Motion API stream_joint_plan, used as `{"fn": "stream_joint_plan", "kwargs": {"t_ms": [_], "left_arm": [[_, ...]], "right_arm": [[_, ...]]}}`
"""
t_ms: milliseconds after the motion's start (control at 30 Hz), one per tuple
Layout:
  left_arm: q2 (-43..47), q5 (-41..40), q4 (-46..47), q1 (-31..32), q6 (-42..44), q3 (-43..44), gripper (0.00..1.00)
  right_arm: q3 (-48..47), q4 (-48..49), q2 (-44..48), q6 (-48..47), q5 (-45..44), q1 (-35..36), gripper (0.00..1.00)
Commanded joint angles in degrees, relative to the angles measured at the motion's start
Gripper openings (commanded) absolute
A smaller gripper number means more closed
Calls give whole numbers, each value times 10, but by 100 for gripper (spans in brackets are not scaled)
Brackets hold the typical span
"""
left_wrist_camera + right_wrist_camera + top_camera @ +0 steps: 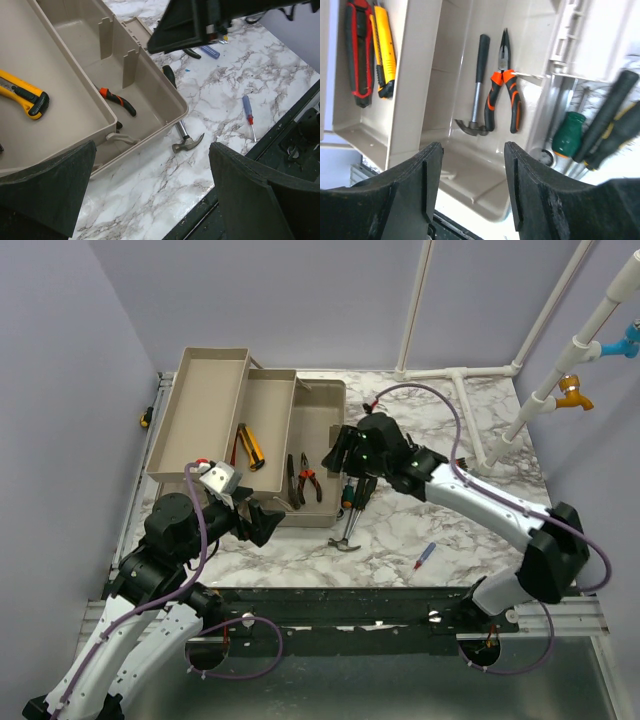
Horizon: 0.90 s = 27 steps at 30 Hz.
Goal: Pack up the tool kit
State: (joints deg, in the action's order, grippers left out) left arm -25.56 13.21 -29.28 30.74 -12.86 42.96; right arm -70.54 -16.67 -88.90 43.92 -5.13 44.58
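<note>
STATE: my right fingers (pixel 415 185) parted, empty, over toolbox (pixel 322 410) base at worktop left-centre; left fingers (pixel 50 190) spread wide, empty | RISK: catching the box wall on descent, shifting it; knocking the screwdrivers (pixel 352 492) lying just beside it, so they roll away.

Top ext.: fixed, high above 6 o'clock edge of white marble-look table (pixel 470 530), tilted down toward 12; far enough to take in whole top. Left wrist: low and close at approx. 8 o'clock, facing toward 3 across near corner of open beige plastic toolbox w/ fold-out trays (pixel 75 30). Right wrist: tight over box middle, aimed down at a slant. Shared by all three: orange-and-black-handled pliers (pixel 503 74) in box bottom, yellow utility knife (pixel 251 448) in tray.
</note>
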Motion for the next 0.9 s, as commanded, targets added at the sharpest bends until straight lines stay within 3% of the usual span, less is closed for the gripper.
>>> {"fn": "stream_joint_plan", "kwargs": {"t_ms": [0,100,233,433,633,700,867], "left_arm": [[3,7,4,-3,3,5,99],[4,9,4,-3,2,5,98],[8,11,4,-3,1,4,98],[11,13,4,-3,0,4,98],[14,11,2,-4,0,4,99],[15,11,2,-3,0,4,99],[14,12,2,-4,1,4,98]], "right_arm": [[75,-41,104,7,-103,2,58],[117,-106,161,35,-170,2,58],[130,-280,179,165,-274,2,60],[165,-486,188,355,-275,2,60],[242,-518,238,409,-241,2,61],[275,-504,258,420,-233,2,69],[331,-439,269,428,-209,2,69]]}}
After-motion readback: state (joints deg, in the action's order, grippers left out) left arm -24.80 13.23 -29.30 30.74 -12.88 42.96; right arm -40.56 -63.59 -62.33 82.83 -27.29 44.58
